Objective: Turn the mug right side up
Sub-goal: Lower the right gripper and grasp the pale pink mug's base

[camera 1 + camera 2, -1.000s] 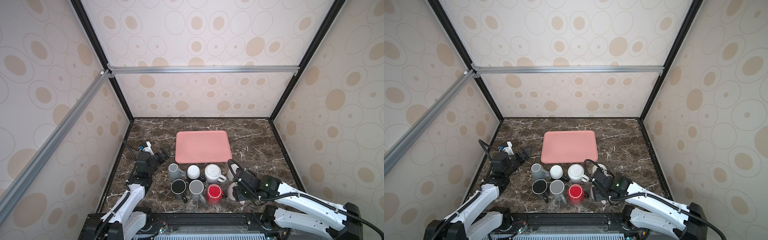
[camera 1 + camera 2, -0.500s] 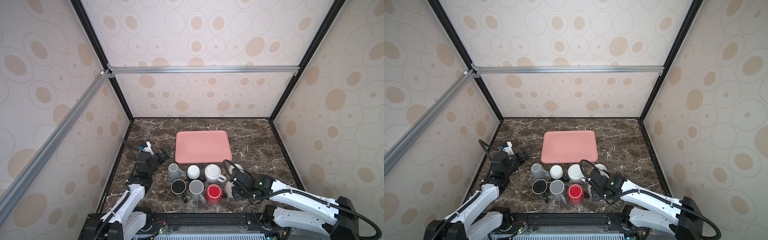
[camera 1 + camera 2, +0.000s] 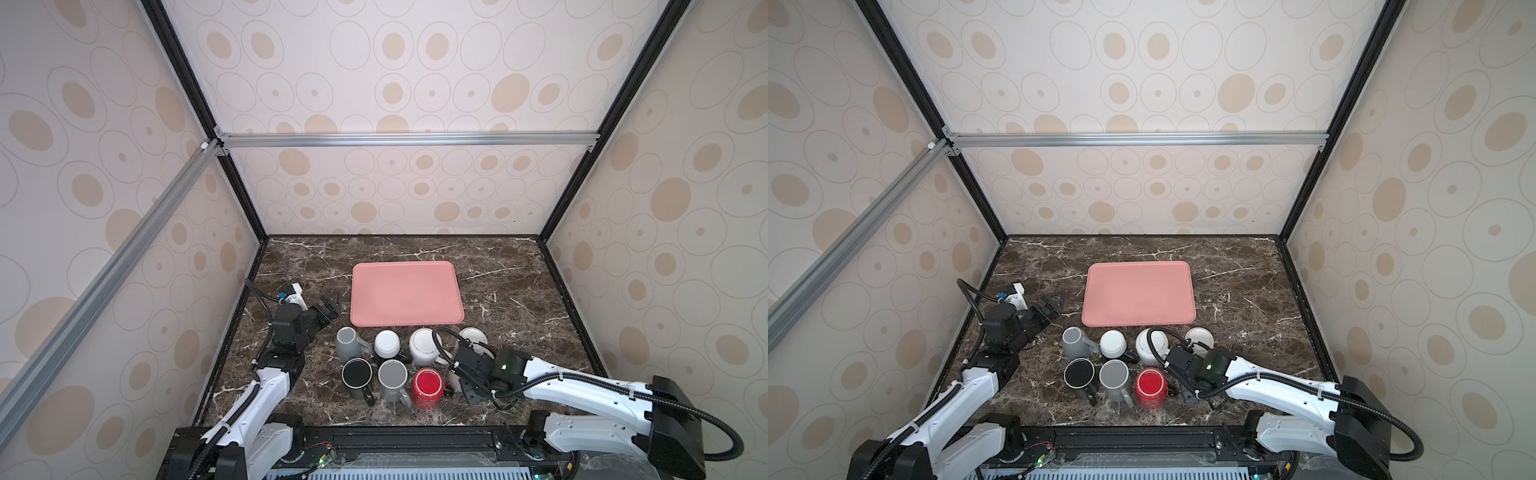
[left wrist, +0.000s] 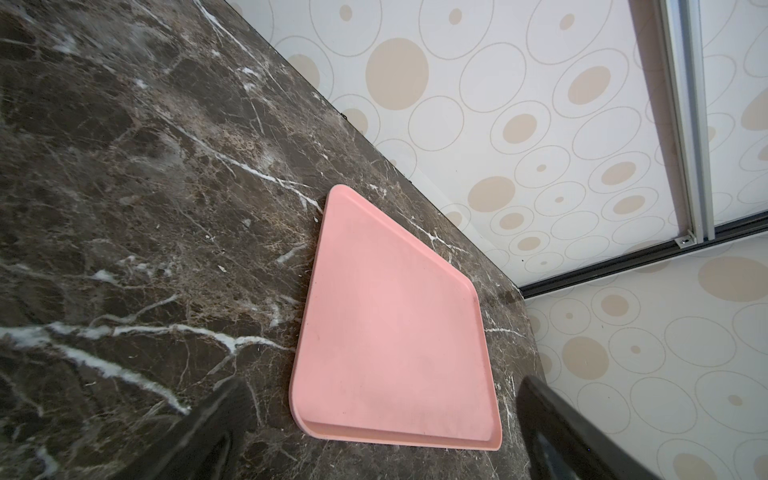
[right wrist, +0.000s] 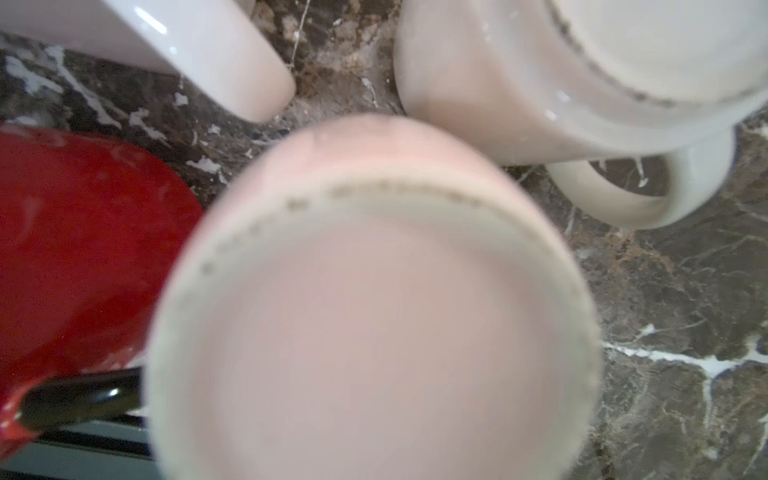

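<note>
Right tool (image 3: 460,380) over the upturned mug (image 5: 374,324), near right; can't tell if clamped. Left tool (image 3: 330,305) stands apart.

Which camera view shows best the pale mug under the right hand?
The right wrist view: the base of the pale mug fills the picture, though blurred. In both top views the right hand covers most of it. The left wrist view shows none of it, only the pink tray and the table.

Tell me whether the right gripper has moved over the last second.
Yes. In a top view the right gripper has shifted left, closer to the stationary red mug.
</note>
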Robot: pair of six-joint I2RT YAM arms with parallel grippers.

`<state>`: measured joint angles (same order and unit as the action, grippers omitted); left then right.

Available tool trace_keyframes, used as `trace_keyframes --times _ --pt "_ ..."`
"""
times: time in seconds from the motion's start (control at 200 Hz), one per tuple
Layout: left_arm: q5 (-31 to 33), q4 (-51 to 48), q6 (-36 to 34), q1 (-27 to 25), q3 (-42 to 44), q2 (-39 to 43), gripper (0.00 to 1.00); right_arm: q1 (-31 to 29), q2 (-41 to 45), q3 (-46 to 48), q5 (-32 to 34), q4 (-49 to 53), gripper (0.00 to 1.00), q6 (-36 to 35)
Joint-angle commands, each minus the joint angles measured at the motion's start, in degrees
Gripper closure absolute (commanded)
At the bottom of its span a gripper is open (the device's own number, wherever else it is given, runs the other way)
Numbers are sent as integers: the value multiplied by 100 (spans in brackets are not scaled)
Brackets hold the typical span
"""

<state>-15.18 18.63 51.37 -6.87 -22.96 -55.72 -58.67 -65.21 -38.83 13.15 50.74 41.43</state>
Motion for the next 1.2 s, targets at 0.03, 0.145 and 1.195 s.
trace_keyframes --times 0.03,0.145,1.195 --pt "-49 9 42 -24 -147 16 1 -43 -105 2 340 169 78 77" --pt "-64 -15 39 -23 -156 34 1 -56 -75 47 400 237 84 97" --pt "-120 15 92 -20 -154 79 1 -84 49 71 614 298 100 288"
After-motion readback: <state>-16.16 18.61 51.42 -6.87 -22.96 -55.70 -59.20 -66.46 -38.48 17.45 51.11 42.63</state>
